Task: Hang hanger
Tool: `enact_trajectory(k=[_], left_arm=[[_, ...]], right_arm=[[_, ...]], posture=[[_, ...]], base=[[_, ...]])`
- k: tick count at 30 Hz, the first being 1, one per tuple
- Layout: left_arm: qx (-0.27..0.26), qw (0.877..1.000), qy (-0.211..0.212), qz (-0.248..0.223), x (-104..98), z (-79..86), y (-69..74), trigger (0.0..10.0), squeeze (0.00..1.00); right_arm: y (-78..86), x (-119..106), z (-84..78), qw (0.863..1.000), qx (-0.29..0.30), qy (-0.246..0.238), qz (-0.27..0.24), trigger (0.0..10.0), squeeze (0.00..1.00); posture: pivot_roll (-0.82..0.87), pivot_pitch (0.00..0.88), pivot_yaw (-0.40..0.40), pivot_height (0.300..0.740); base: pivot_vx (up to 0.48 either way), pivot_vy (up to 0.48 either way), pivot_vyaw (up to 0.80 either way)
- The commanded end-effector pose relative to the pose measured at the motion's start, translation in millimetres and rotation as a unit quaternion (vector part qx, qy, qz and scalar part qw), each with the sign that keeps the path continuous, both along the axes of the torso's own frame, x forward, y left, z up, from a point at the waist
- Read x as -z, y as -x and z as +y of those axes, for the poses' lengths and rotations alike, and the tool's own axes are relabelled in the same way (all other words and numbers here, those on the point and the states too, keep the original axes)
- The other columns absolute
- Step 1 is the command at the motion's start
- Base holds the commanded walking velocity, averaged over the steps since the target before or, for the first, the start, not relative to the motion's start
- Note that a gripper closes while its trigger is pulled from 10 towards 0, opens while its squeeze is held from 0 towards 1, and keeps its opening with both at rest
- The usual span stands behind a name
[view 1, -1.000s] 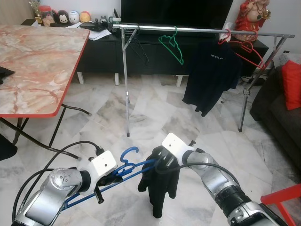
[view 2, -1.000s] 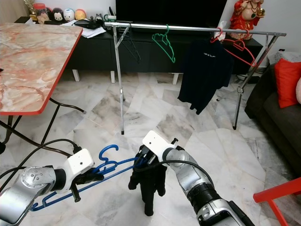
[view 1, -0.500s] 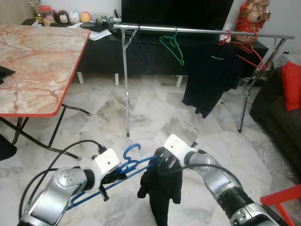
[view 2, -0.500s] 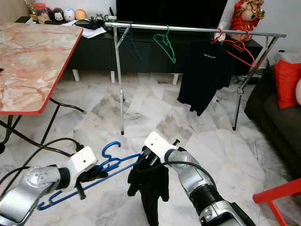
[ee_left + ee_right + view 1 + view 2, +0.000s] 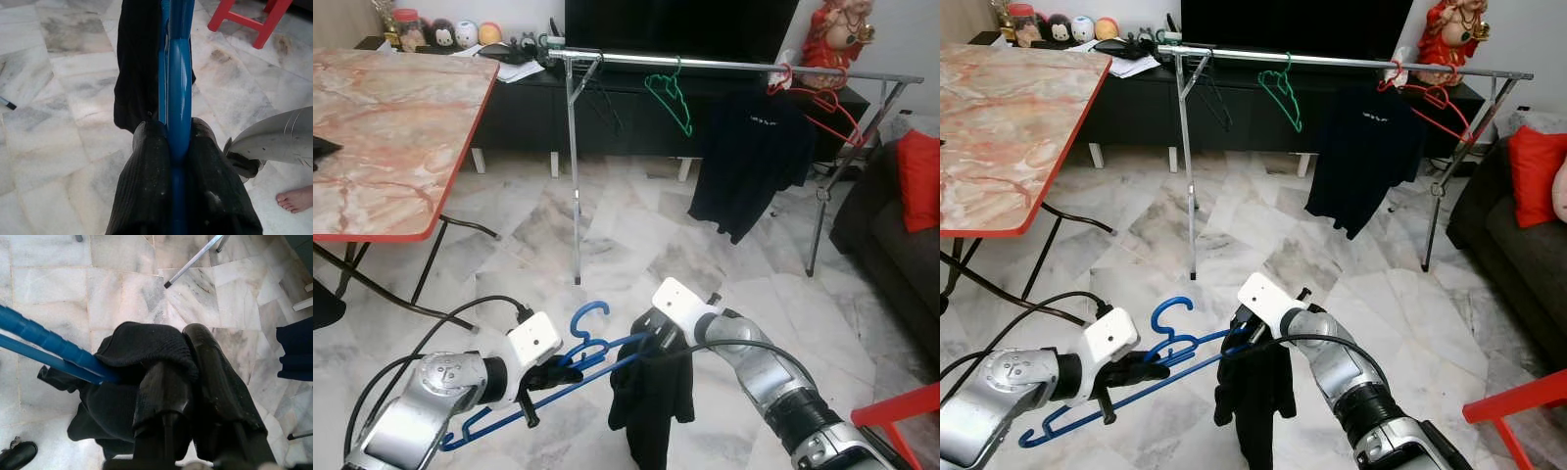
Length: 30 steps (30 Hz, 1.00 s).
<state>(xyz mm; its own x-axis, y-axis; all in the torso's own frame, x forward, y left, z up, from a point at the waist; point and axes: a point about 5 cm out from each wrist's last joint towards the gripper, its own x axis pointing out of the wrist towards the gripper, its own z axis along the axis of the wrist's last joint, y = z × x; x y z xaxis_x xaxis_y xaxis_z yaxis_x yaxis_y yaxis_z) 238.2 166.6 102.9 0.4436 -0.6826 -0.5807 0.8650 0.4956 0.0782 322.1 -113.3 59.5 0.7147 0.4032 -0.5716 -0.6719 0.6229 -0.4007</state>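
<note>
Your left gripper (image 5: 551, 374) is clamped on the blue hanger (image 5: 570, 364), low in front of the robot and over the marble floor (image 5: 636, 235). In the left wrist view both fingers (image 5: 146, 196) press the blue bar flat between them, just behind where the dark garment (image 5: 138, 63) begins. I read that grip near the hook end as a way to keep the hanger steady while the other arm works the cloth (a judgement, not something shown).

Further right, your right gripper (image 5: 651, 343) sits at the hanger's far shoulder, with the garment drooping below it. The right wrist view shows what the head views hide: its fingers (image 5: 215, 382) are buried in a fold of the cloth, pinched on the garment where it wraps the blue bar. The head views give only a black lump there.

The head views alone give you the target. The rack (image 5: 724, 66) stands well ahead of both grippers and above them, with a green hanger (image 5: 671, 93), a black shirt (image 5: 749, 157) and a red hanger (image 5: 818, 98) on its rail. A black hanger hangs between the green hanger and the rack's left post.

The hanger is not yet on the rail; it hangs between your two grippers, hook up and towards the left one. The left wrist view also catches a bare foot (image 5: 293, 200) beside the right arm, so mind a person nearby.
</note>
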Motion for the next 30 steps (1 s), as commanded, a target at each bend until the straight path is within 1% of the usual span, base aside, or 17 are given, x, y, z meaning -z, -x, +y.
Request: enact_trajectory(k=[1, 7, 14, 17, 21, 23, 24, 25, 26, 28, 30], left_arm=[[0.009, 1.000, 0.013, 0.001, -3, -3.5, 0.8, 10.0, 0.00], [0.015, 1.000, 0.022, 0.002, -4, -6.8, -0.4, 10.0, 0.00], [0.048, 0.998, 0.047, 0.012, -8, -17.0, 3.3, 10.0, 0.00], [0.067, 0.997, 0.045, 0.020, -8, -19.9, 5.6, 10.0, 0.00], [0.074, 0.996, 0.038, 0.021, -6, -21.5, 6.1, 10.0, 0.00], [0.069, 0.997, 0.026, 0.017, -2, -21.7, 3.9, 10.0, 0.00], [0.064, 0.998, 0.013, 0.009, 1, -22.5, 1.6, 10.0, 0.00], [0.064, 0.998, 0.013, 0.009, 1, -22.5, 1.6, 10.0, 0.00], [0.057, 0.998, 0.007, 0.005, 2, -23.0, -0.2, 10.0, 0.00], [0.027, 1.000, -0.006, -0.015, 5, -24.5, -8.2, 10.0, 0.00], [0.016, 1.000, -0.010, -0.023, 5, -24.5, -11.0, 10.0, 0.00]], right_arm=[[-3.3, -8, 2.2, 1.000, -0.008, -0.002, -0.017, 10.0, 0.00], [-3.0, -8, 3.8, 1.000, -0.010, -0.004, -0.017, 10.0, 0.00], [-2.0, -8, 7.6, 1.000, -0.019, -0.008, -0.019, 10.0, 0.00], [-3.4, -10, 10.2, 0.999, -0.023, -0.011, -0.024, 10.0, 0.00], [-4.7, -14, 15.3, 0.999, -0.038, -0.011, -0.034, 10.0, 0.00], [-5.8, -16, 18.9, 0.998, -0.043, -0.012, -0.037, 10.0, 0.00], [-6.6, -20, 23.7, 0.998, -0.048, -0.015, -0.040, 10.0, 0.00], [-6.6, -20, 23.7, 0.998, -0.048, -0.015, -0.040, 10.0, 0.00], [-6.8, -21, 25.0, 0.998, -0.049, -0.016, -0.041, 10.0, 0.00], [-7.6, -23, 28.3, 0.998, -0.050, -0.019, -0.044, 10.0, 0.00], [-7.1, -23, 29.3, 0.997, -0.052, -0.020, -0.045, 10.0, 0.00]], posture=[[0.02, 0.000, -0.147, 0.740], [0.02, 0.000, -0.147, 0.740], [0.01, 0.000, -0.141, 0.740], [0.01, 0.000, -0.139, 0.740], [0.01, 0.000, -0.139, 0.740], [0.01, 0.000, -0.138, 0.740], [0.01, 0.000, -0.138, 0.740], [0.01, 0.000, -0.138, 0.740], [0.01, 0.000, -0.138, 0.740], [0.01, 0.000, -0.140, 0.740], [0.02, 0.000, -0.142, 0.740]], base=[[0.000, 0.000, 0.00], [0.000, 0.000, 0.00], [0.000, 0.000, 0.00], [0.000, 0.000, 0.00], [0.000, 0.000, 0.00], [0.000, 0.000, 0.00], [0.000, 0.000, 0.00], [0.000, 0.000, 0.00], [0.000, 0.000, 0.00], [0.000, 0.000, 0.00], [0.000, 0.000, 0.00]])
